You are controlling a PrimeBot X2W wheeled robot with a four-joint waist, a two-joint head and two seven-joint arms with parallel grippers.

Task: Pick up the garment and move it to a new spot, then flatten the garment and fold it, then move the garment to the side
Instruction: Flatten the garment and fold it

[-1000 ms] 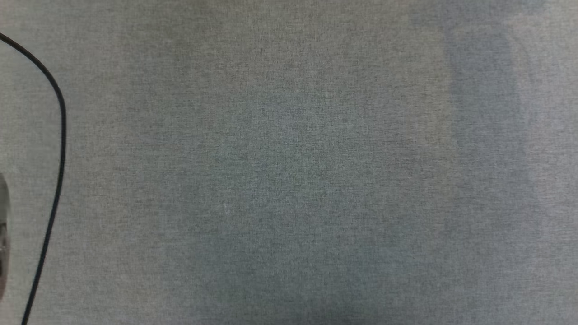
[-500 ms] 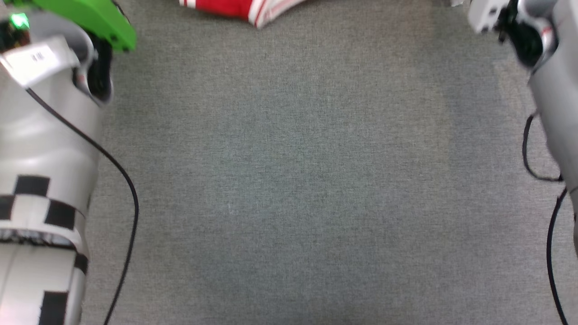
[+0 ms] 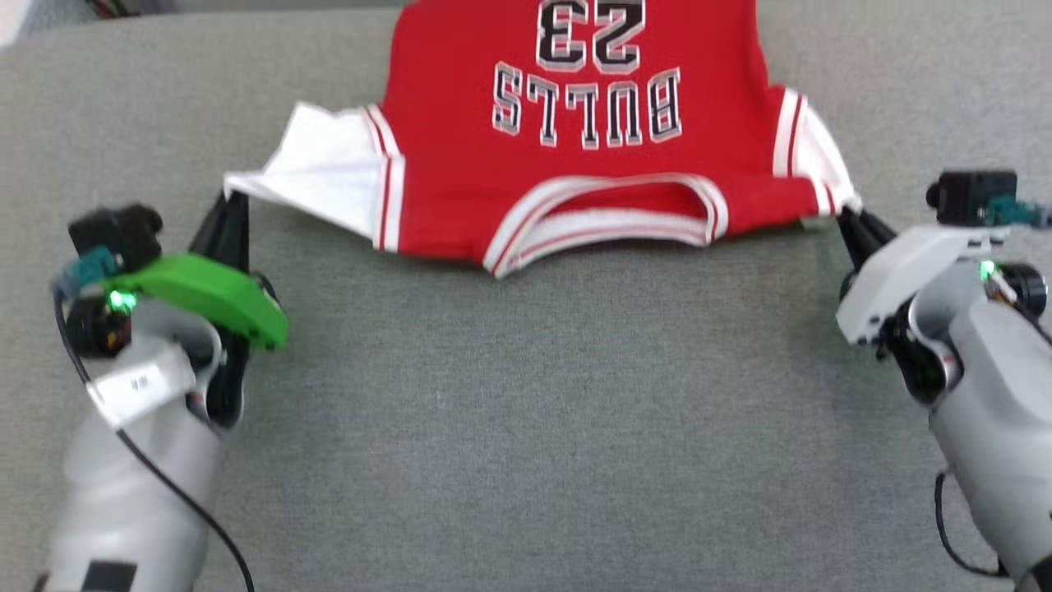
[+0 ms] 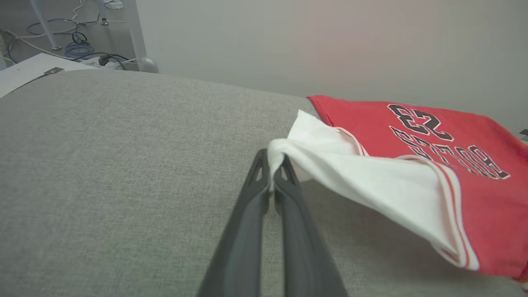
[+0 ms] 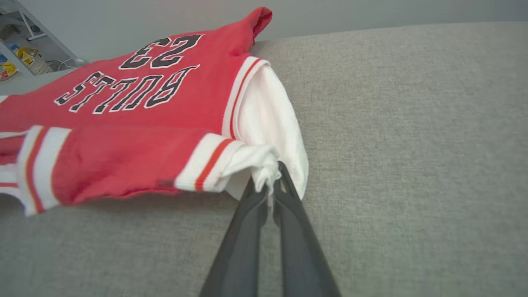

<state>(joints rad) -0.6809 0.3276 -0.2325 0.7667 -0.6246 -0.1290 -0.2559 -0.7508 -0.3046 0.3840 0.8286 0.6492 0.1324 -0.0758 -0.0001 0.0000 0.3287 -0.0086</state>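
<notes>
Garment [image 3: 575,164] lay at far edge of grey fabric surface [image 3: 526,427], stretched btwn L tool [image 3: 233,200] & R tool [image 3: 846,217], each clamped on a white sleeve tip.

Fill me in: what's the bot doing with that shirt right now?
The robot has the red jersey pinched at both white sleeves. The left pincer is shut on the left sleeve, and the right pincer is shut on the right sleeve. The jersey is spread between them on the grey cloth surface, print up and collar toward the robot. The sleeve ends look raised slightly off the cloth. No fold has been made yet.
</notes>
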